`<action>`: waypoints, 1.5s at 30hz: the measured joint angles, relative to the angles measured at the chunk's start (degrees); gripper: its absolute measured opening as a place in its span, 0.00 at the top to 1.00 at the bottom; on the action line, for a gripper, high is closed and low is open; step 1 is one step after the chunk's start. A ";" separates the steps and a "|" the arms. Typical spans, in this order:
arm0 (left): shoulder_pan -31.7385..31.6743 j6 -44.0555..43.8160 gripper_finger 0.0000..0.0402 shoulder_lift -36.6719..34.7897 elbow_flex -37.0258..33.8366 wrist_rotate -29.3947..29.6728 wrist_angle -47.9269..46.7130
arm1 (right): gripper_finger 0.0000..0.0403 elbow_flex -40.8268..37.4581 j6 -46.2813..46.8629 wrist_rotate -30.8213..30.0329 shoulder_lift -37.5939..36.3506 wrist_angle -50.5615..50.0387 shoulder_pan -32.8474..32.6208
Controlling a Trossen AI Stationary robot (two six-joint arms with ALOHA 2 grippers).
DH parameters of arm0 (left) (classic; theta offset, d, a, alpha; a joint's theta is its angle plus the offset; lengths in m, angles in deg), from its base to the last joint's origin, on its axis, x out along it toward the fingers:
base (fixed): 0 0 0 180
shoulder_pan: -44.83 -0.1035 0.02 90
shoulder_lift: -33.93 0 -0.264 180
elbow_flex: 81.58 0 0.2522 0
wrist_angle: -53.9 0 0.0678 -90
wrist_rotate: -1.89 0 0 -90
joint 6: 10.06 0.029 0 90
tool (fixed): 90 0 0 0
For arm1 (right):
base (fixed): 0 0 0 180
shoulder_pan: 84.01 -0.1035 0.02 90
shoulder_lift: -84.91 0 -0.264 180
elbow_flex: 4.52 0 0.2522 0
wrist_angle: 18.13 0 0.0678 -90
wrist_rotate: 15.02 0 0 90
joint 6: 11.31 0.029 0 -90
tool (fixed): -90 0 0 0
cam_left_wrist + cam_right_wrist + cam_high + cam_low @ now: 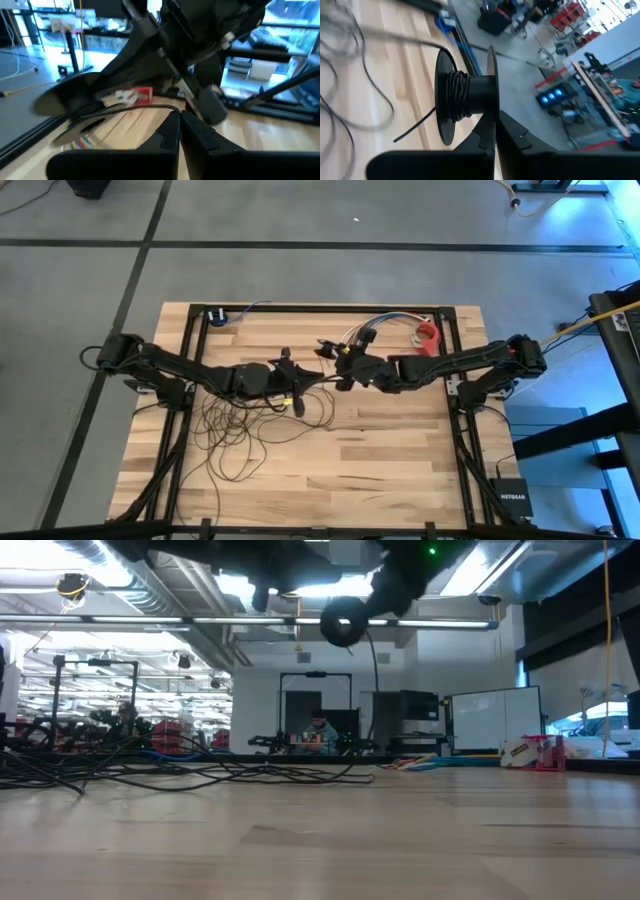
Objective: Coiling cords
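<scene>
- High view showed two dark arms meeting over the middle of the wooden table (400,470) — one from each side.
- One cord (235,430) was there: a thin dark wire lying in many loose loops on the near-left part of the table, below the left arm, with a strand rising to the grippers.
- Left gripper (180,131) had its fingers pressed together, pinching that strand of wire just beside the right arm's spool.
- Right gripper (494,131) was clamped on the rim of one black spool (465,97), held above the table; several turns of the wire were wound round its hub, and a free strand ran off toward the loops.
- Farther back lay one bundle of multicoloured wires (385,323) and one red tape dispenser (428,336) — both well apart from the loops.
</scene>
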State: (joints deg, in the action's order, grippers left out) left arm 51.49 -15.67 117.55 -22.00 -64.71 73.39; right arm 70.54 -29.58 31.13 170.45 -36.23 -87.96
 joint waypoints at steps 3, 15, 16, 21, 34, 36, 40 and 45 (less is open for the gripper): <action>-0.15 0.55 0.99 1.73 0.00 -0.20 3.88 | 0.99 0.00 -0.01 2.48 0.00 4.13 -0.06; -2.44 2.95 0.99 7.29 0.04 0.05 7.77 | 0.99 0.96 0.31 9.95 -0.25 10.53 -0.15; -2.83 2.95 0.99 7.62 0.12 0.14 7.36 | 0.99 1.38 0.52 10.19 -0.33 9.86 -0.16; -4.80 2.17 1.00 8.08 0.33 2.00 1.72 | 0.99 3.54 1.50 11.52 -0.73 5.28 -0.20; -5.27 1.52 0.98 8.26 0.13 6.67 -4.48 | 0.99 5.44 3.06 9.91 -5.01 -3.14 -2.77; -5.17 1.25 0.98 8.26 0.11 6.67 -4.46 | 0.99 5.49 3.02 9.77 -5.83 -2.87 -3.46; -5.20 0.94 0.98 8.40 -0.07 6.85 -5.33 | 0.99 5.66 3.05 9.47 -7.42 -2.34 -3.72; -5.28 -0.08 0.98 8.48 -0.09 6.93 -4.84 | 0.99 5.68 3.07 9.58 -9.02 -1.91 -3.72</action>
State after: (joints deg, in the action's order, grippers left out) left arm 46.22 -15.75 126.02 -22.08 -57.78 68.54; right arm 76.22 -26.51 40.72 161.43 -38.14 -91.67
